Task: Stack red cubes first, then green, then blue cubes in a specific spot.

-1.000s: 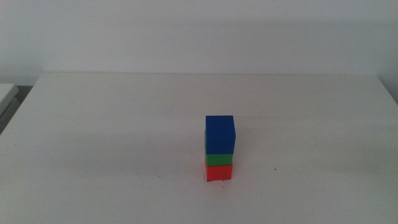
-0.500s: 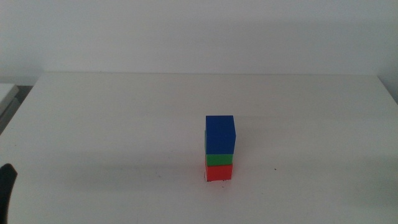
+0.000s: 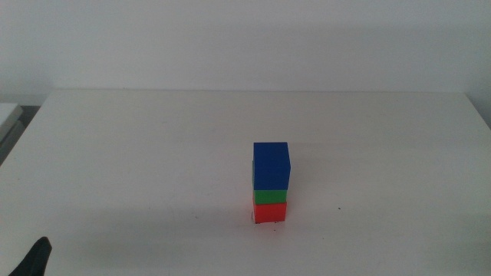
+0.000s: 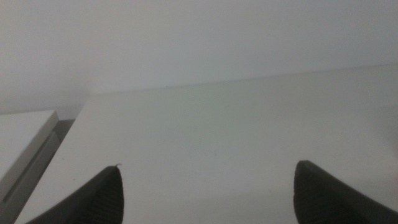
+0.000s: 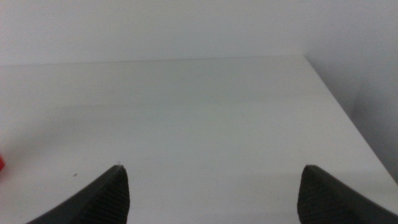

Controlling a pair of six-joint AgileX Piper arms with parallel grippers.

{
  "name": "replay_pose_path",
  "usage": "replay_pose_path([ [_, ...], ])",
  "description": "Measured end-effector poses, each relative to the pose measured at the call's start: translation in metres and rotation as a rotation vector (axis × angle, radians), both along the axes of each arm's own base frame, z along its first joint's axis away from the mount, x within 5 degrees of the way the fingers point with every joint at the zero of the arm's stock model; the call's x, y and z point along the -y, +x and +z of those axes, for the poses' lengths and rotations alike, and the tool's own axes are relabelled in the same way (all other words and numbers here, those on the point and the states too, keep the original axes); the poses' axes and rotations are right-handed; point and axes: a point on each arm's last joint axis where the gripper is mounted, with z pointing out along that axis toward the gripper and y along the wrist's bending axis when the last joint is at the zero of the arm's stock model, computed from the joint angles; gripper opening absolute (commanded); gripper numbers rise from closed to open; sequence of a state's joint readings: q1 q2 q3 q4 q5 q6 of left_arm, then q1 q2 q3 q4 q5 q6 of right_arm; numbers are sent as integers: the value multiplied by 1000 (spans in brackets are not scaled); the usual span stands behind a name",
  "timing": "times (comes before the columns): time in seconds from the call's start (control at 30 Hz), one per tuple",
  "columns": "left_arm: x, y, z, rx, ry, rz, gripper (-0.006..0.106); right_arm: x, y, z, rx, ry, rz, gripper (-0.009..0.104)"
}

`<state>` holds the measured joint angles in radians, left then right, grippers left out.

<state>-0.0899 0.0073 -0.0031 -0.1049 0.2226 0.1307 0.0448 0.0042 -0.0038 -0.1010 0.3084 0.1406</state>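
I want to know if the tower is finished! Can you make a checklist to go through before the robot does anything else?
1. Red cube at the bottom, on the table: ok.
2. Green cube on the red one: ok.
3. Blue cube on top: ok.
4. Tower sits on the marked spot: cannot tell, the cubes cover it.
5. Left end effector open, holding nothing, far from the tower: ok.
6. Right end effector open, holding nothing: ok.

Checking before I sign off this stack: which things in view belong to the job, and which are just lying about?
Job:
- red cube, bottom of stack
- green cube, on the red
- blue cube, on top
- left tool, open, empty, waiting at the table's near left corner
- right tool, open, empty

Lying about:
- white table
- white block beside the table
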Motion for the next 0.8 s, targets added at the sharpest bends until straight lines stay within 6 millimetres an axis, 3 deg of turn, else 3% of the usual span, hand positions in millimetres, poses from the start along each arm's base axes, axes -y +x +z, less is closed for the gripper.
replay_pose_path([
  [0.2, 0, 0, 1, 14, -1, 1, 94, 3, 0, 0, 4, 26, -72, 93],
  [0.8, -3, 1, 3, 43, -1, 52, 94, 3, 0, 0, 4, 30, -74, 93],
])
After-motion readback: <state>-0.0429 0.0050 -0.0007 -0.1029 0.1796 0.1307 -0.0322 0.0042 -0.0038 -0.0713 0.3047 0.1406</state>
